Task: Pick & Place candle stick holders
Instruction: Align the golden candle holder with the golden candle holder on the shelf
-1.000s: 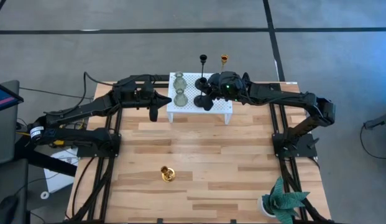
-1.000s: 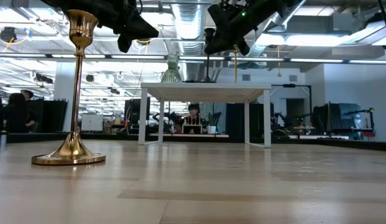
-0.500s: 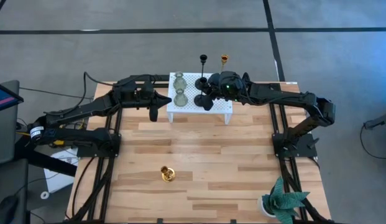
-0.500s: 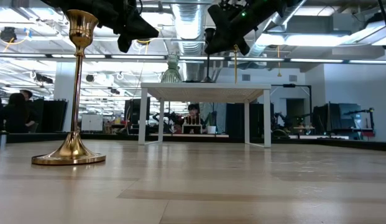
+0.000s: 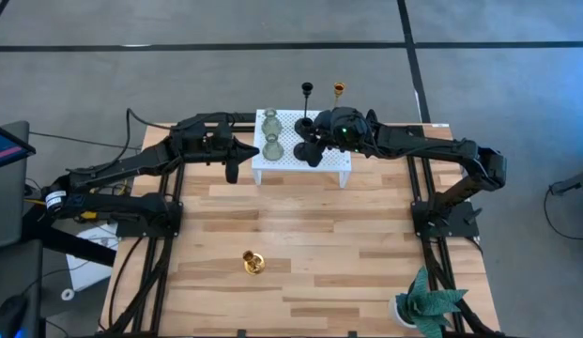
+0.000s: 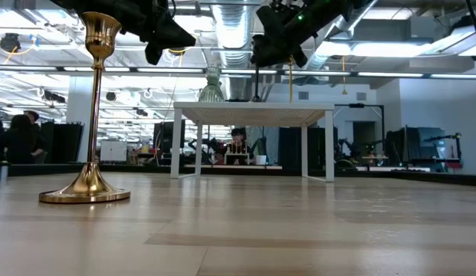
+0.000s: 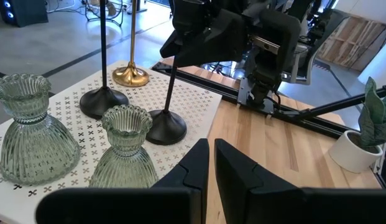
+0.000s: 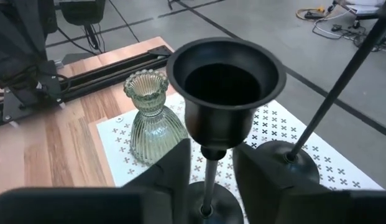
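Right gripper (image 8: 208, 163) had parted its fingers around black holder (image 8: 225, 93) on white stand (image 5: 338, 161); left gripper (image 7: 211, 163) closed, idle.

This is a robotics lab in a large open industrial hall. The wooden table (image 5: 300, 244) stands on a black metal frame over a grey concrete floor (image 5: 178, 84) marked with dark lines, and cables trail beside it. Looking across the table, exposed silver ducts (image 6: 234, 23) and strip lights run under the ceiling, people (image 6: 239, 146) sit at desks with monitors, and further robot rigs stand in the background.
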